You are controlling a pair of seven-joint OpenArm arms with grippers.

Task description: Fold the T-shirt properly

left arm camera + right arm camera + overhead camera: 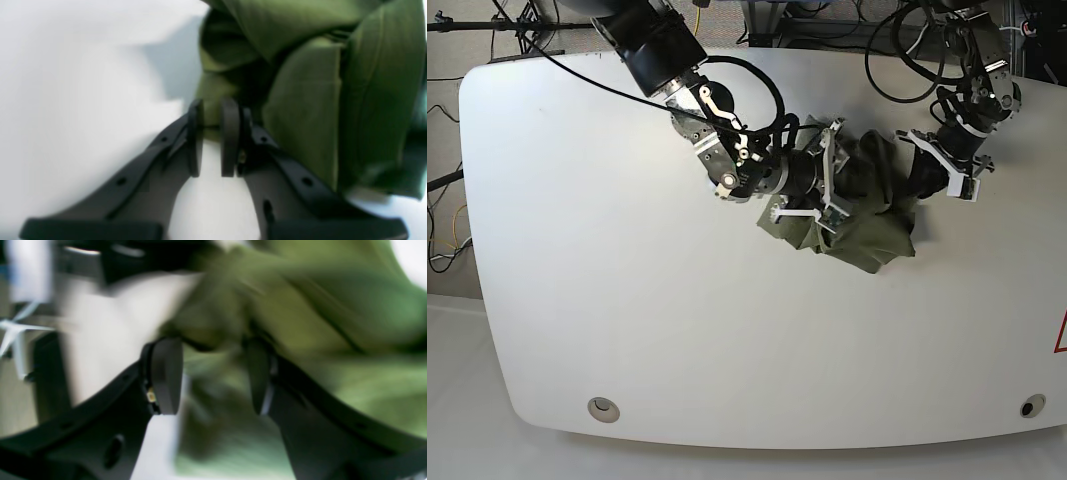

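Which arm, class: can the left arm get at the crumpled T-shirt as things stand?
Probably yes. The left gripper is already at the olive-green T-shirt, its jaws nearly shut but empty, and nothing stands in its way on the white table.

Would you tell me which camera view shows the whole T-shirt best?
The base view: the T-shirt lies bunched on the table, partly hidden by the grippers. The left wrist view shows only close folds, and the right wrist view only blurred green cloth.
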